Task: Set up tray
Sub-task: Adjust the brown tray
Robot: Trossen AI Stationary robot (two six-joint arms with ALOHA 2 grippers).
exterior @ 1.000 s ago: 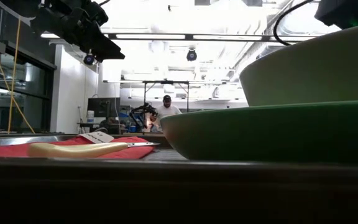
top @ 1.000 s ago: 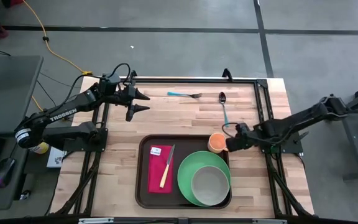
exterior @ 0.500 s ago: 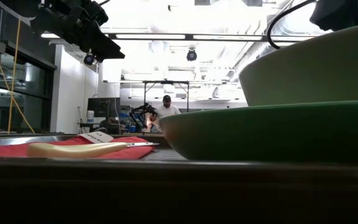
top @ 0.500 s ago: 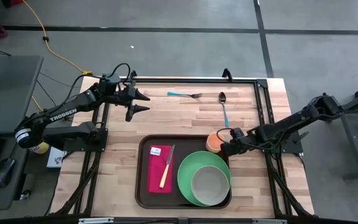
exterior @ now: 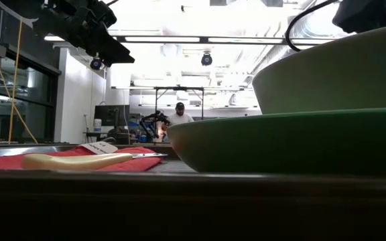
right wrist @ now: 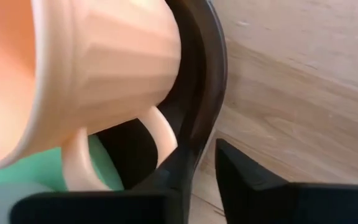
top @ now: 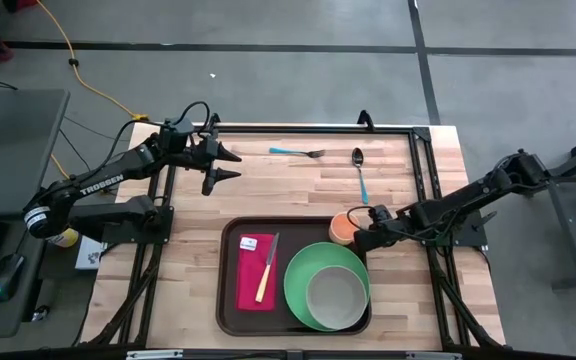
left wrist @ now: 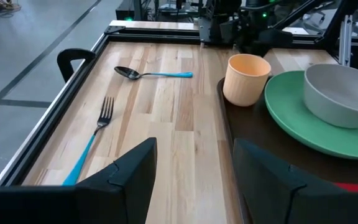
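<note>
The dark brown tray (top: 230,300) lies at the table's near middle. It holds a red napkin (top: 251,280) with a knife (top: 268,268), and a green plate (top: 303,285) carrying a grey bowl (top: 338,295). An orange cup (top: 344,228) stands at the tray's far right corner, handle (right wrist: 161,134) toward my right gripper (top: 360,238). That gripper stands slightly open at the tray's rim (right wrist: 211,81), pointing steeply down. My left gripper (top: 224,166) hovers open over the far left, holding nothing. My right gripper stands at the tray's right rim (right wrist: 194,134), beside the cup's handle. One fingertip (right wrist: 182,165) lies against or just before the rim; I cannot tell whether it touches. Bare wood shows in the narrow gap between the fingers.
A blue-handled fork (top: 298,152) and a blue-handled spoon (top: 359,170) lie on the wood beyond the tray. Black frame rails (top: 423,180) run along the table's sides. A person stands far off in the room (exterior: 177,119).
My right gripper has moved toward the table's left edge and sunk a little, close beside the cup. The cup has shifted slightly left. In the low view the plate with its bowl and the knife have also slid a little to the left.
</note>
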